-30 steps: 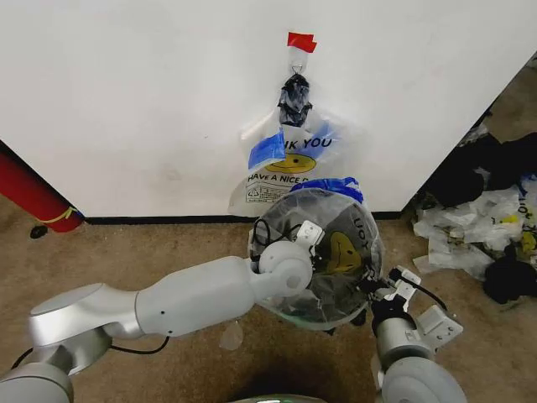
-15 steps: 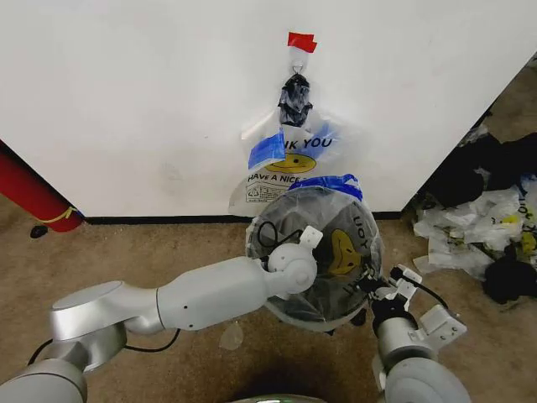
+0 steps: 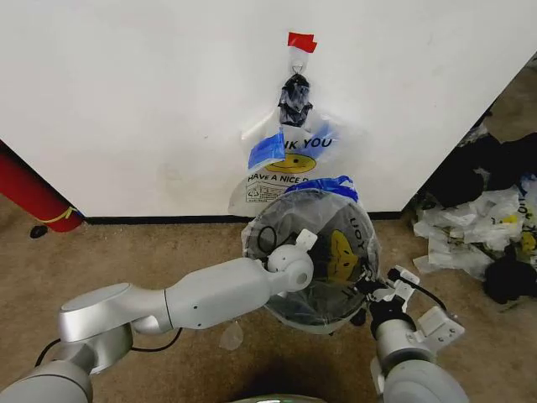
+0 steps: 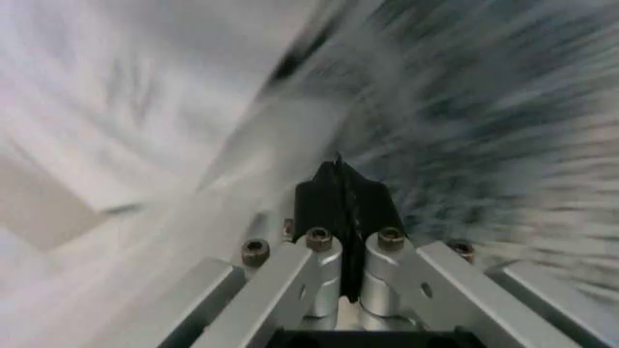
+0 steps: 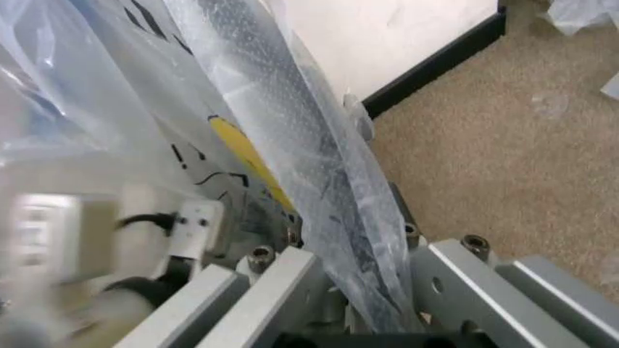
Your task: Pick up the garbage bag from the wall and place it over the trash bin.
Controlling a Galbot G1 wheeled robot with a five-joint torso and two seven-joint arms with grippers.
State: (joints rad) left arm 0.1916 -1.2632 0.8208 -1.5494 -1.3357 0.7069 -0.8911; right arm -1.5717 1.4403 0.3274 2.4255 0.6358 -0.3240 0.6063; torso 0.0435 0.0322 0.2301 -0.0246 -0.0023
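Note:
A garbage bag (image 3: 340, 248) with a yellow smiley is draped in and over the round dark trash bin (image 3: 289, 309), which stands against the wall (image 3: 151, 101). Another smiley bag (image 3: 289, 164) hangs on the wall above it. My left arm reaches over the bin with its wrist (image 3: 289, 267) inside the rim. The left gripper (image 4: 338, 192) is shut, its black fingertips (image 4: 327, 197) pressed together amid blurred plastic. At the bin's right rim, my right gripper (image 3: 367, 288) is shut on the garbage bag (image 5: 320, 181), whose film runs between its fingers.
A black knotted wad (image 3: 294, 99) hangs under red tape (image 3: 300, 40) on the wall. A red cylinder (image 3: 33, 197) leans at the far left. White and black bags (image 3: 487, 239) are heaped on the carpet at the right. A black baseboard (image 3: 168, 220) lines the wall.
My left arm has reached lower, carrying its wrist a little to the right over the bin. The bin's rim and the bag film shifted slightly left. The right gripper has stayed put.

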